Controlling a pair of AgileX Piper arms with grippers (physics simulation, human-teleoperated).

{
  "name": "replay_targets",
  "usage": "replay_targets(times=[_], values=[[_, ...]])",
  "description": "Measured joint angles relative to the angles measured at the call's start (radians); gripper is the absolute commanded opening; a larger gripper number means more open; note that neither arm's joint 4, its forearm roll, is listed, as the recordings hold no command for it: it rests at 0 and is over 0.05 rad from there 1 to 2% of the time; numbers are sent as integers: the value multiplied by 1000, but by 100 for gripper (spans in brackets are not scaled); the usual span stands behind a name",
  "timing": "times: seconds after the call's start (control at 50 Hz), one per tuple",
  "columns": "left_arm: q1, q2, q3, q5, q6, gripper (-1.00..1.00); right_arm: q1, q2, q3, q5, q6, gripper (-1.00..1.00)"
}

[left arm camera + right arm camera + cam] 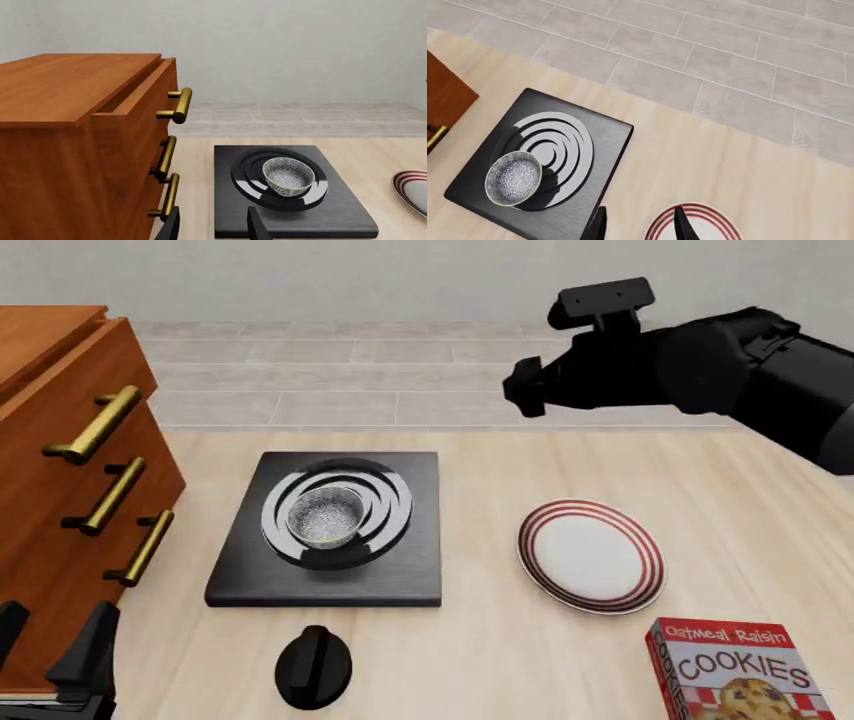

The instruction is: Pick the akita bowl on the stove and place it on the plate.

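Observation:
The akita bowl [324,517] sits upright on the silver burner rings of the black stove [400,580], left of the table's middle. To its right the red-ringed white plate [590,555] lies on the table with nothing on it. My left gripper [51,645] is low at the near left, beside the cabinet; in the left wrist view its gripper [212,227] stands open, short of the bowl [288,176]. My right arm [694,365] hovers high at the far right. Its gripper [639,226] is open and holds nothing, above the table between stove [607,145] and plate [700,220].
A wooden drawer cabinet [54,530] with brass handles [94,425] stands along the left; its top drawer [137,97] is slightly open. A black round knob [314,667] lies in front of the stove. A cookies box [741,670] sits at the near right.

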Motion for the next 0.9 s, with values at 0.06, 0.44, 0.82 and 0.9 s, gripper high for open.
replay_targets(times=[0.06,0.44,0.82,0.9], values=[[0,0,0,0,0,100,12,30,-33,10,4,100],[0,0,0,0,0,100,88,198,-208,54,18,100],[0,0,0,0,0,100,141,328,-330,75,34,100],[0,0,0,0,0,100,154,349,-344,74,41,100]])
